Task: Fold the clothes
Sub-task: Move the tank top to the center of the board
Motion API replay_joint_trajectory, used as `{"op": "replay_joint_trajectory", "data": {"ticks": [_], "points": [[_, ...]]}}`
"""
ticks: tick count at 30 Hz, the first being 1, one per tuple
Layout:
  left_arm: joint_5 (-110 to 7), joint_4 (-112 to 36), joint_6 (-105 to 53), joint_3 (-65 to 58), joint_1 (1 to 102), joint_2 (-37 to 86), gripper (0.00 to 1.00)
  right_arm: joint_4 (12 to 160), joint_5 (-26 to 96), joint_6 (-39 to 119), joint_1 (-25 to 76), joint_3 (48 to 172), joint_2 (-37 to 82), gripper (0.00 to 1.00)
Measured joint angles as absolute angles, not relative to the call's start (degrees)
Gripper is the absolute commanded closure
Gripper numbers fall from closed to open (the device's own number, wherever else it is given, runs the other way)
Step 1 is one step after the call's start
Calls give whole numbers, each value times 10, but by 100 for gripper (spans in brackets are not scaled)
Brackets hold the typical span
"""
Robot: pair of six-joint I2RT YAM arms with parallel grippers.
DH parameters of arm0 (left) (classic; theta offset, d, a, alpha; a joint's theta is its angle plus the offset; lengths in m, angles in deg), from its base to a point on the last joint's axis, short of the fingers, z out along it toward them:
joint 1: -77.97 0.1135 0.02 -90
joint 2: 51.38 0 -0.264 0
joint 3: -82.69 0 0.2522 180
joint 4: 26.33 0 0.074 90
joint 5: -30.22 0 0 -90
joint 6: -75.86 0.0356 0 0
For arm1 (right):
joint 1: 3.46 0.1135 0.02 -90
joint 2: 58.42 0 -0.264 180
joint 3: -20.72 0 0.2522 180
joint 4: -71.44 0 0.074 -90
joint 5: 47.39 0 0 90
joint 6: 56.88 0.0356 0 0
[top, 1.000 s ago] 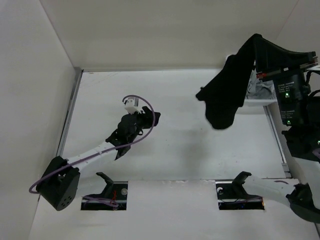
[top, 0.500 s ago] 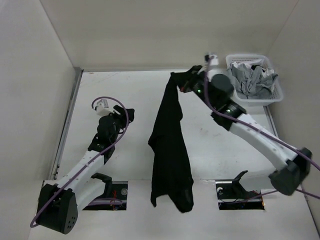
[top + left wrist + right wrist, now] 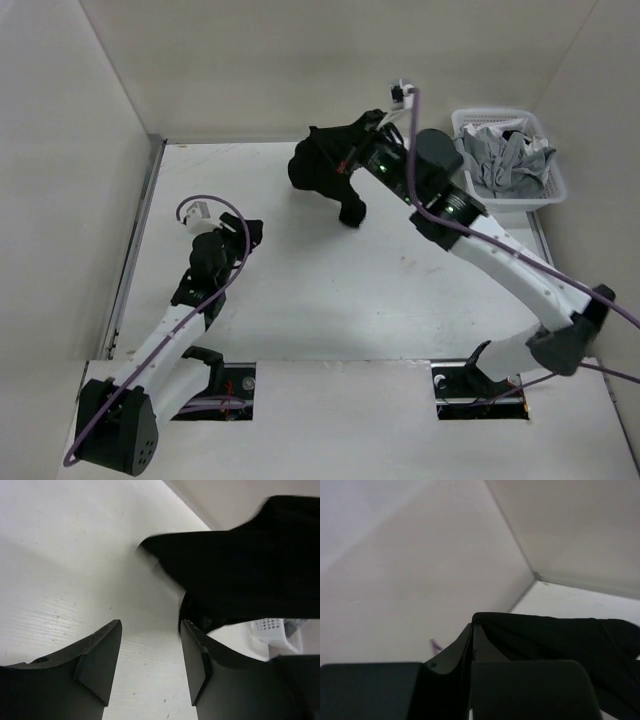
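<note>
your white worktop (image 3: 300, 310) sat boxed in by plain white walls (image 3: 250, 60), with a basket (image 3: 548, 196) of grey garments (image 3: 505, 160) at its far right corner. the right claw (image 3: 368, 140) pinched the black t-shirt (image 3: 322, 170), bunched near the middle of the far edge. the left claw (image 3: 250, 232) stood spread toward the left edge, holding nothing. only the right wrist view showed the jaws pressed together on the cloth.

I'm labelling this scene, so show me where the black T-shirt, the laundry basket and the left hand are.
black T-shirt (image 3: 318, 168), top view, bunched middle.
laundry basket (image 3: 497, 112), top view, far rim.
left hand (image 3: 150, 630), left wrist view, between fingertips.
</note>
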State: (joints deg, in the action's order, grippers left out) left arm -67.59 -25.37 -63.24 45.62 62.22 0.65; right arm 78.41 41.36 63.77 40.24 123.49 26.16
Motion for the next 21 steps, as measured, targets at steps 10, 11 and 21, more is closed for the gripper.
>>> {"op": "replay_joint_trajectory", "data": {"ticks": [10, 11, 21], "points": [[-719, -294, -650, 456, 660, -112, 51, 669, 465, 657, 456, 889, -77, 99], [-723, -297, -650, 456, 661, -111, 51, 662, 466, 678, 431, 826, -90, 99], [-756, -307, -639, 495, 630, -14, 55, 798, 467, 802, 194, 566, 7, 60]]}}
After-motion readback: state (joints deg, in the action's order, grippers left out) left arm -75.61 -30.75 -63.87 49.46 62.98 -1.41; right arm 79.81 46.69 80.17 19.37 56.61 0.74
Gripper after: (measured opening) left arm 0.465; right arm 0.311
